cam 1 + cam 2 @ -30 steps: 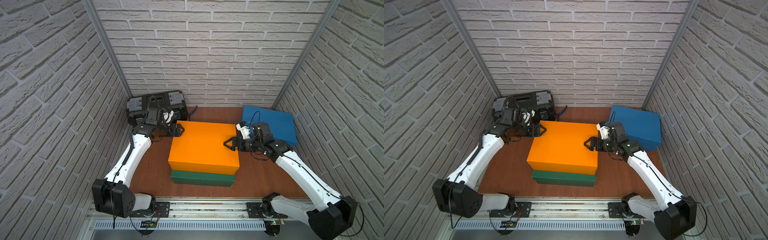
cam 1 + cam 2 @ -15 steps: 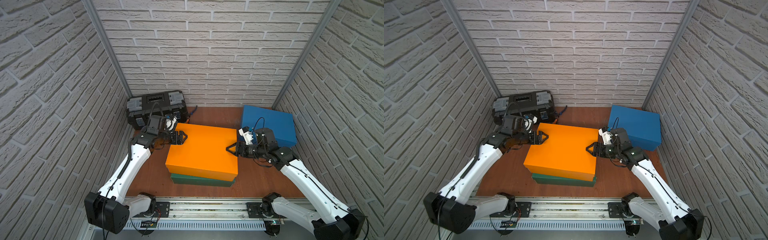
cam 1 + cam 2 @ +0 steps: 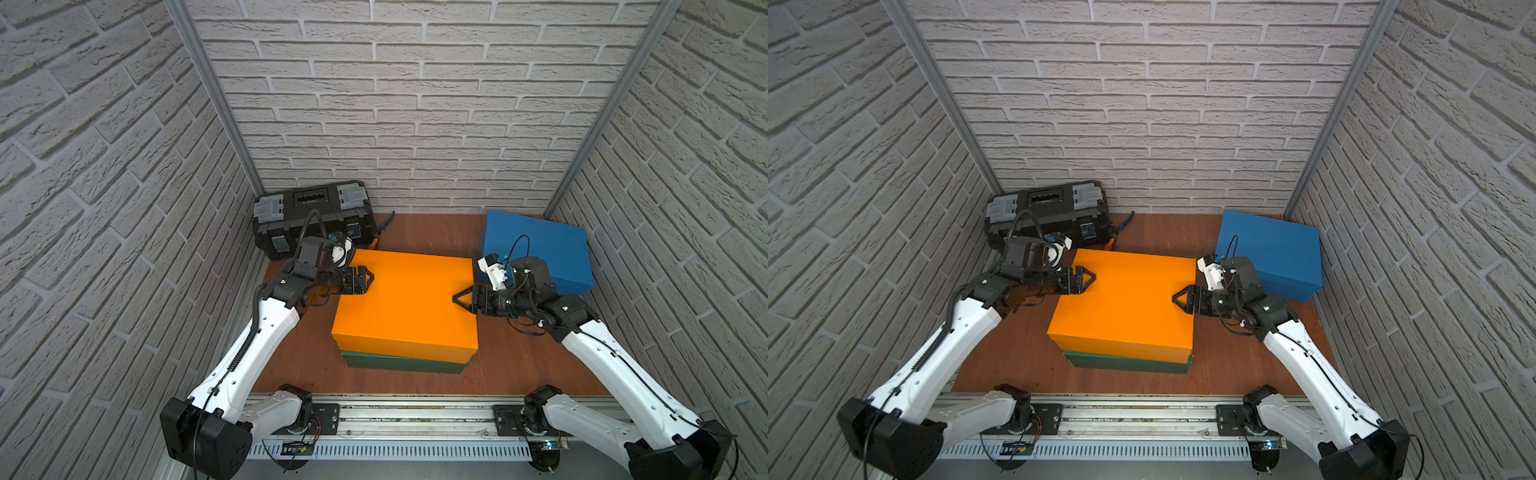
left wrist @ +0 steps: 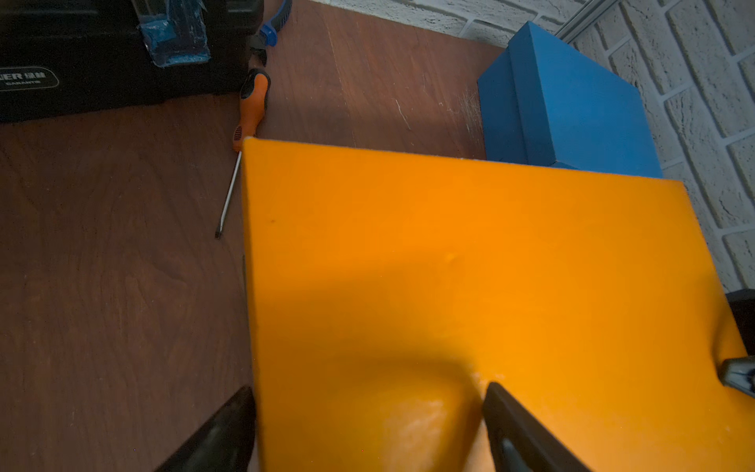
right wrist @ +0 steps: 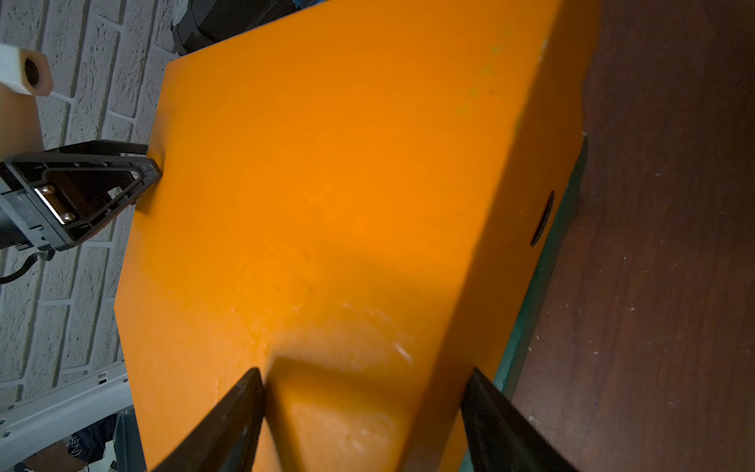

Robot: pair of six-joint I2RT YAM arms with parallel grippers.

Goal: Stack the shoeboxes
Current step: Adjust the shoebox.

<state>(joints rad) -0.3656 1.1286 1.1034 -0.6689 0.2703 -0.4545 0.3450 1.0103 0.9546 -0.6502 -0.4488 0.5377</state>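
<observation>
Dead centre, orange [image 3: 405, 305] sits on green [image 3: 403, 363], my left gripper [image 3: 369, 276] and right gripper [image 3: 456, 297] flanking it, jaws wide; reckon blue [image 3: 540, 245] at 2 o'clock next.

All 3 shoeboxes are plain cardboard with their lids on. The orange shoebox [image 3: 405, 307] lies flat on the dark green shoebox [image 3: 403, 365], slightly askew, so a green strip shows along the near side. The blue shoebox [image 3: 540, 245] lies flat by itself at the far right, apart from the stack.
</observation>
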